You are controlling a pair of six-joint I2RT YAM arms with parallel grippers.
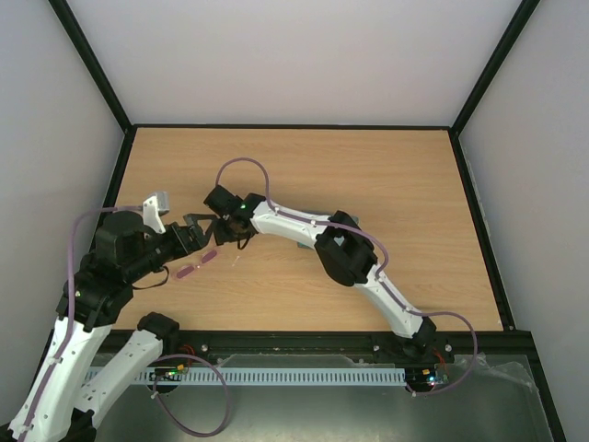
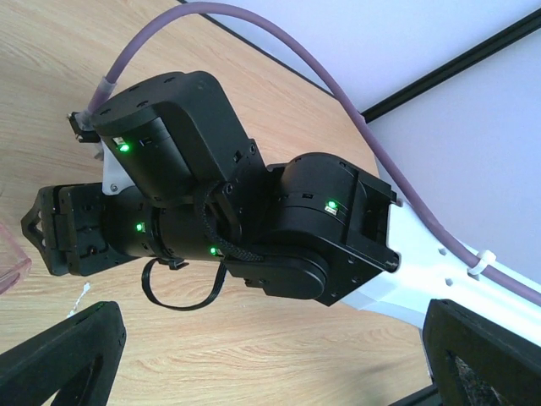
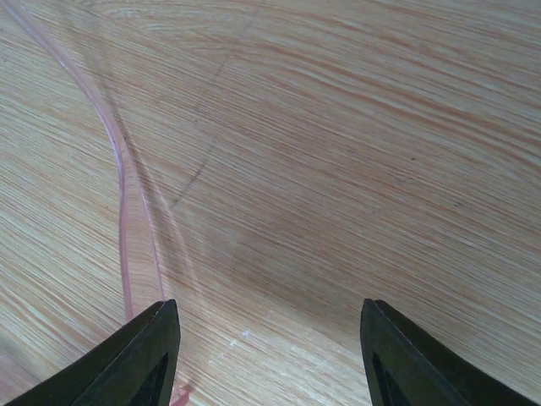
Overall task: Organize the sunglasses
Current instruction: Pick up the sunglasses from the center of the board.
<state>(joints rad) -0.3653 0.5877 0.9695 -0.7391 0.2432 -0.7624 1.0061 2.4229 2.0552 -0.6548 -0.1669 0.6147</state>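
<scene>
Wooden tabletop (image 1: 386, 184) — right hand (image 3: 269, 309) stretched leftward and spread, seemingly just beside the sunglasses (image 1: 195, 267) — left hand (image 2: 272, 315) spread wide.

One desk (image 1: 368, 175) carries one pair of sunglasses (image 1: 195, 266) with two pinkish lenses. The right wrist view shows one slim temple (image 3: 122, 194) of that pair. Two robot arms stand at the near edge: one left arm (image 1: 110, 267) and one right arm (image 1: 350, 258). The left arm's jaws have two black fingers (image 2: 68, 355), and the right arm's jaws have two black fingers (image 3: 152, 355). Two purple cables run along the arms, one on the left (image 1: 78, 239) and one on the right (image 1: 244, 166). In the left wrist view, four green lights (image 2: 124, 145) glow on the right arm.
</scene>
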